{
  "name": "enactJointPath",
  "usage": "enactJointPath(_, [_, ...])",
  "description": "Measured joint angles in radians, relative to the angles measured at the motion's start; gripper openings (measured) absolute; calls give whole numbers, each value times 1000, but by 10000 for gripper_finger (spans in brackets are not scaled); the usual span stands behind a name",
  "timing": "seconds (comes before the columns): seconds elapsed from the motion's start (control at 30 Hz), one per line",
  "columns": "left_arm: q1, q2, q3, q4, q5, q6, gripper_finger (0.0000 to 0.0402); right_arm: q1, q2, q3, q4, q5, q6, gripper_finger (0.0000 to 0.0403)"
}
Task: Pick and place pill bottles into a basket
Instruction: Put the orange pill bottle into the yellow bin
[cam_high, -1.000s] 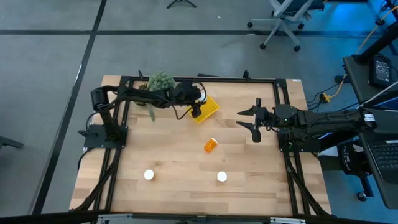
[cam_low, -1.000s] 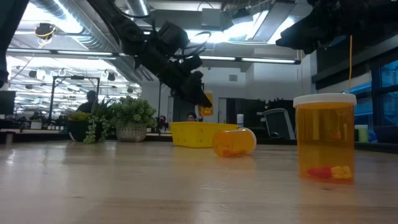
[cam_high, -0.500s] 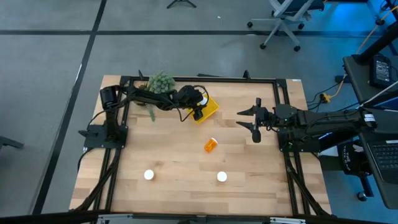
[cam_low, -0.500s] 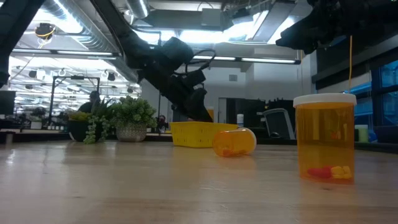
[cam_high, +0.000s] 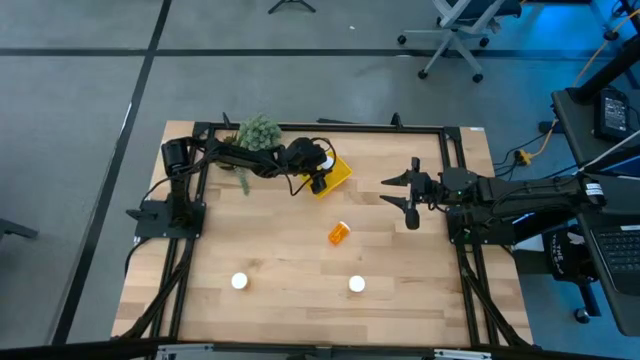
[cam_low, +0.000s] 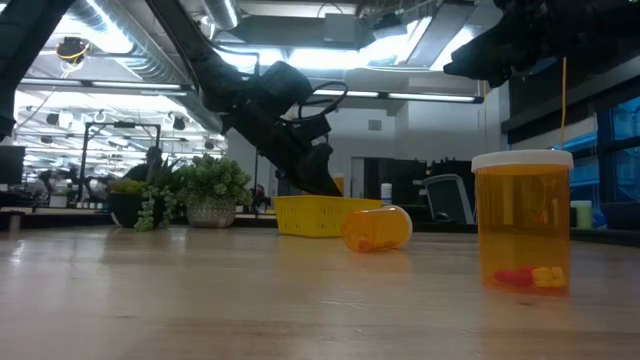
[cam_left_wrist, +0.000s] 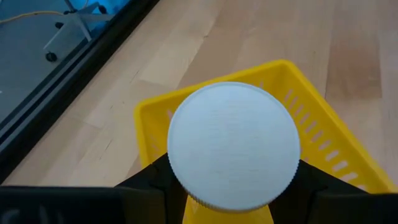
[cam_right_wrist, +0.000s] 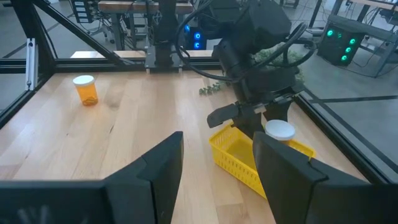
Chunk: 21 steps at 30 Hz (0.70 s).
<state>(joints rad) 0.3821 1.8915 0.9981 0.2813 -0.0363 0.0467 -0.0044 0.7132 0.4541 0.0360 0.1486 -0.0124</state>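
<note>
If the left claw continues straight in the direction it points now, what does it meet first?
Most likely the basket: the left claw, shut on a pill bottle, points down into the basket's open top, so the bottle would probably meet its floor first. The depth is unclear.

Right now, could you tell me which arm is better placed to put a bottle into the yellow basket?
The left. The left gripper already holds a pill bottle directly over the basket, so it only needs to release. The right gripper hangs open and empty, away from the basket.
</note>
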Motion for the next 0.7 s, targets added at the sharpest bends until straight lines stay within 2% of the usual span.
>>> enactJointPath(0.7, [-8,11,0,-37,-24,0,163,0,0,0,0,0,0,197])
